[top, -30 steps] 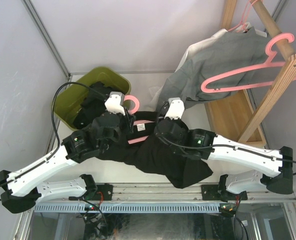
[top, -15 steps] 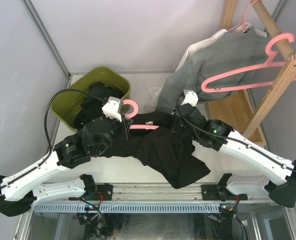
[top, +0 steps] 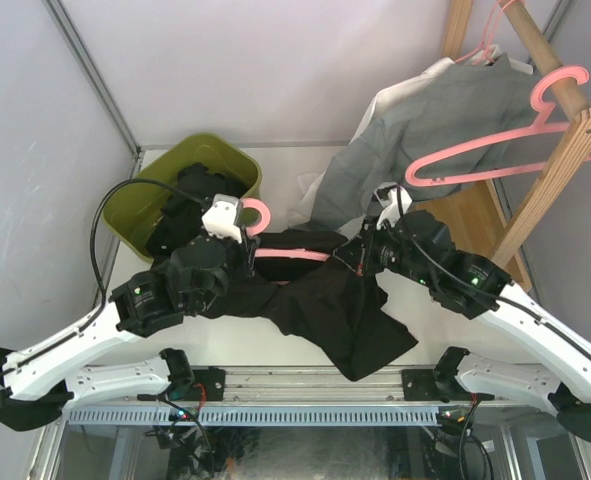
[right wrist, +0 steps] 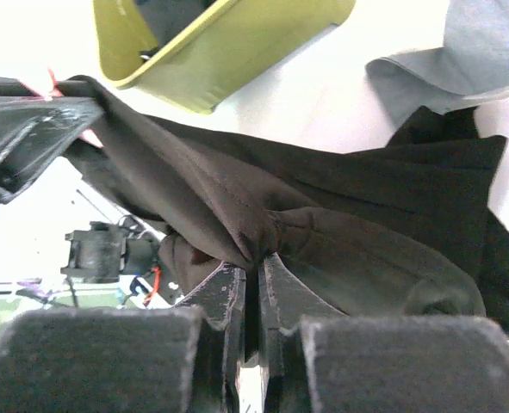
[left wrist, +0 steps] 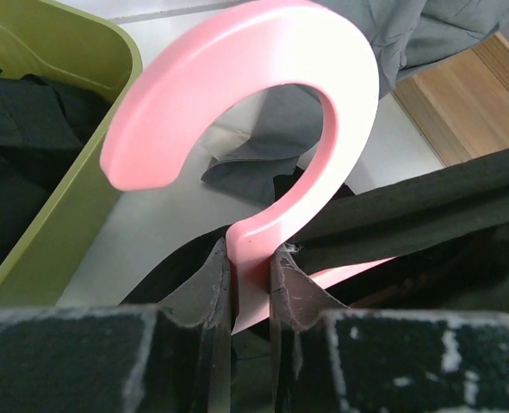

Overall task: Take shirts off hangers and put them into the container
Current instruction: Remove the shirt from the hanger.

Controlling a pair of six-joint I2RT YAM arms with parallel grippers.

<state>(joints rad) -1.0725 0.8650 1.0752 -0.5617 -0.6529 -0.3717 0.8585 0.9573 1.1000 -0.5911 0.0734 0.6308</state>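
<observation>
White table (top: 237,338): left gripper (left wrist: 248,258) clamps pink hanger (left wrist: 323,69) neck; right gripper (right wrist: 252,275) pinches black shirt (right wrist: 323,206) fold.

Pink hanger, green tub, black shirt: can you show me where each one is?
pink hanger (left wrist: 263,86): left wrist view, on its curved hook.
green tub (top: 215,146): top view, on its far wall.
black shirt (right wrist: 340,198): right wrist view, on the stretched fabric.

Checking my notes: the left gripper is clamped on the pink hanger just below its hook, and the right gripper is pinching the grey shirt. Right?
Not quite. The right gripper is pinching a fold of the black shirt, not the grey shirt, as the right wrist view shows. The left gripper is indeed clamped on the pink hanger just below its hook.
</observation>
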